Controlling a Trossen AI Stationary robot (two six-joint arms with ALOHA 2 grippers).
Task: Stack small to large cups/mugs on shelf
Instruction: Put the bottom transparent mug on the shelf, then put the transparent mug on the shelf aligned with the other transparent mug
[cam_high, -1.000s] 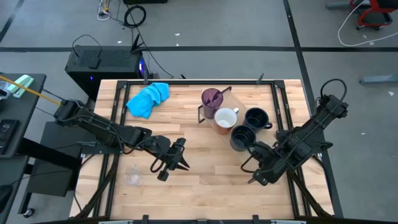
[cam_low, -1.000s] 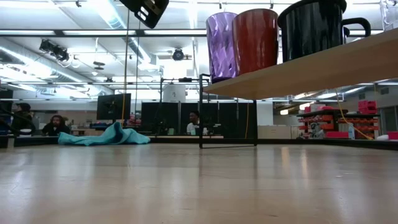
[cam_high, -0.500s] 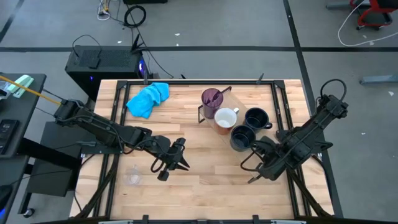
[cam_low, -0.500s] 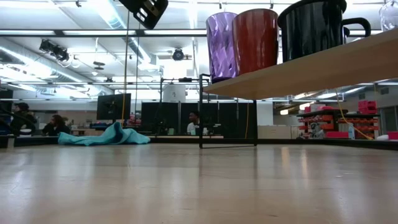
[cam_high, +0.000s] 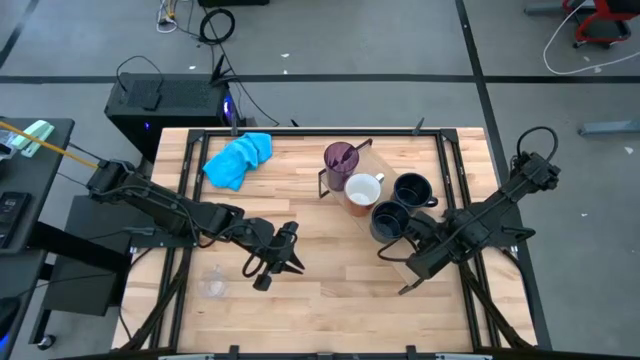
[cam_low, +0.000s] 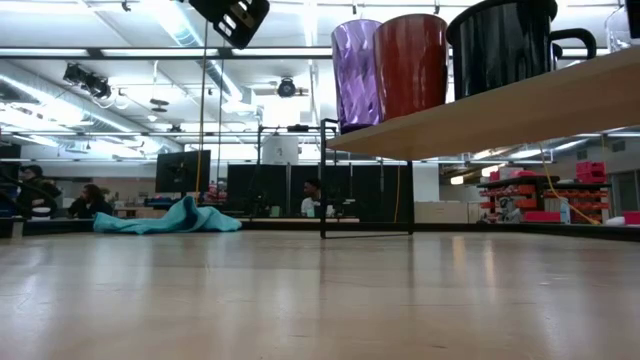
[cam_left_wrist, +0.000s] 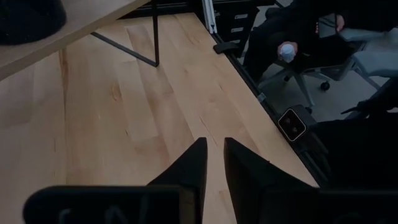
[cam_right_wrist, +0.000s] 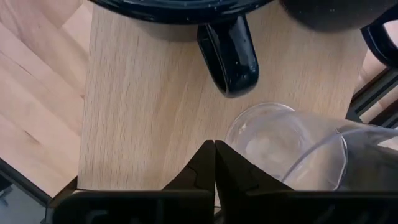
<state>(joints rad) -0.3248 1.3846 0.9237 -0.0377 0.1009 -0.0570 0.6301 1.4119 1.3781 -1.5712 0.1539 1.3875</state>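
The shelf stands on the table's right half and carries the purple tumbler, the white mug and two dark mugs. A clear glass stands on the shelf board at its near end, beside the handle of a dark mug. My right gripper is shut above that end, close beside the glass. A second clear glass stands on the table at the near left. My left gripper hovers mid-table, its fingers a narrow gap apart, empty. My right gripper points down at the shelf's near end with its shut fingers right beside the clear glass's base. I cannot tell whether they touch it.
A bright blue cloth lies at the far left of the table. Black rails run along the table's sides. Bare wood lies between the two grippers. People sit in the room beyond the table.
My right gripper has moved from the near right toward the table's far edge, over the near end of the shelf by the dark mug.
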